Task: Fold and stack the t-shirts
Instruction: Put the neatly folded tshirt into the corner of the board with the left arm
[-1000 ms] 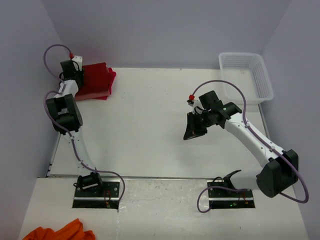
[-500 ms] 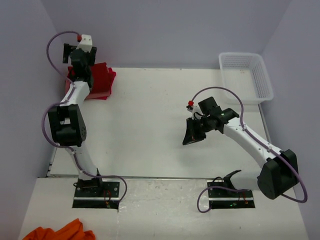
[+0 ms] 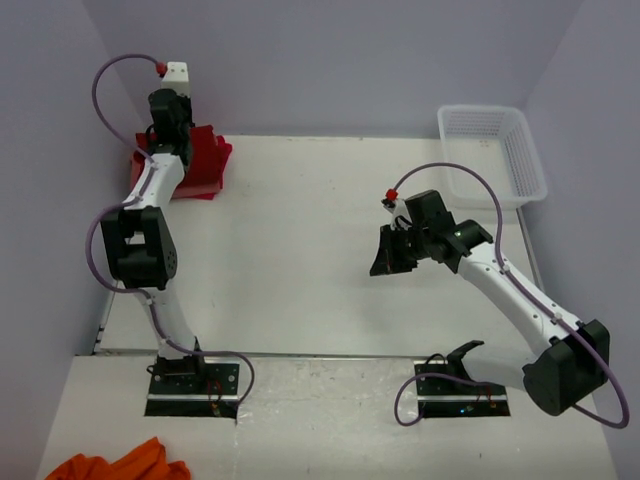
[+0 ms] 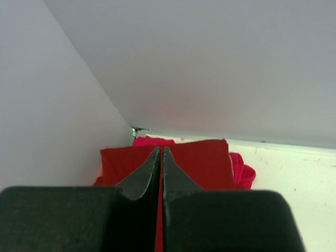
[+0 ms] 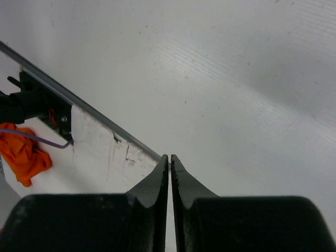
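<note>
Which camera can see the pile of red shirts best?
The left wrist view: the red shirts sit close and large, though the shut left gripper hides the middle. The top view shows them small, partly behind the left arm. The right wrist view misses them.

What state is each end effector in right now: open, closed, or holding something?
Left end effector: closed, empty, near the folded red t-shirts.
Right end effector: closed, empty, over the table.

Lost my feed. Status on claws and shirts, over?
Folded red t-shirts stacked far-left corner. Both shut, empty: left claw by them, right claw mid-table. Orange cloth near left base.
</note>
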### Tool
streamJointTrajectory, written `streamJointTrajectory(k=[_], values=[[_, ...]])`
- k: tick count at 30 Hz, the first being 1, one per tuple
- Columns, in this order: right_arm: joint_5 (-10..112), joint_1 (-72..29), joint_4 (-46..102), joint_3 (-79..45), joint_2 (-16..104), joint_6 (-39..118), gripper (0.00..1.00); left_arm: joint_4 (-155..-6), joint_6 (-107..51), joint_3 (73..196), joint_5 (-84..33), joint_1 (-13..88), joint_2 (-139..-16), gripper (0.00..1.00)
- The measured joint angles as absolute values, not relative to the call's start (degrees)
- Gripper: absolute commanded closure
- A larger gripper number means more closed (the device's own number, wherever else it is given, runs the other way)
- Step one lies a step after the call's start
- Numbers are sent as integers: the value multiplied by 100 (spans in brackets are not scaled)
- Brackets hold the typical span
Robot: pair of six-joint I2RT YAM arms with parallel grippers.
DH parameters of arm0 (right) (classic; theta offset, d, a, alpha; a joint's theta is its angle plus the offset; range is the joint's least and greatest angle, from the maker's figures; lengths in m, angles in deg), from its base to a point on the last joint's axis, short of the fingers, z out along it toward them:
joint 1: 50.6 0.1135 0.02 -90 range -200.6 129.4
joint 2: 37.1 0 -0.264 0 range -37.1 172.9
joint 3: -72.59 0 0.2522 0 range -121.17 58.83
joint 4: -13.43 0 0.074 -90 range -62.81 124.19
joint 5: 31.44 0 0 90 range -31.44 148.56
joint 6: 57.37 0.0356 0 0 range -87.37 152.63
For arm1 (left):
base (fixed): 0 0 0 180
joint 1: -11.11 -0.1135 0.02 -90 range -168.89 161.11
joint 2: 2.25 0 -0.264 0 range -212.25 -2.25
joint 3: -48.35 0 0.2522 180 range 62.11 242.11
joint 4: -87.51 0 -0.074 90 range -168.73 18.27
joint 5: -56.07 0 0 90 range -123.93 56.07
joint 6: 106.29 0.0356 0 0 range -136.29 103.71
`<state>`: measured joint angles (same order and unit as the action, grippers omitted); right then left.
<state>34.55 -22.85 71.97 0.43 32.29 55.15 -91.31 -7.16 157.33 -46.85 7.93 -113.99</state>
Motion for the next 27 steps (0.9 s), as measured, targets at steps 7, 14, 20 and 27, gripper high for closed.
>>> streamJointTrajectory(k=[7,14,20,27], values=[[3514,-2285,6935,30,3157,5601,95,-8606,-1164,16675,-4233,463,-12522,100],[3562,-2285,6998,30,3369,5531,96,-8195,-1831,17486,-3746,-350,-13561,100],[3573,-2285,7042,30,3404,5504,96,-7944,-2025,17473,-3619,-613,-13736,100],[3647,-2285,7050,30,3402,5507,96,-8110,-2152,17117,-3335,-569,-13714,100]])
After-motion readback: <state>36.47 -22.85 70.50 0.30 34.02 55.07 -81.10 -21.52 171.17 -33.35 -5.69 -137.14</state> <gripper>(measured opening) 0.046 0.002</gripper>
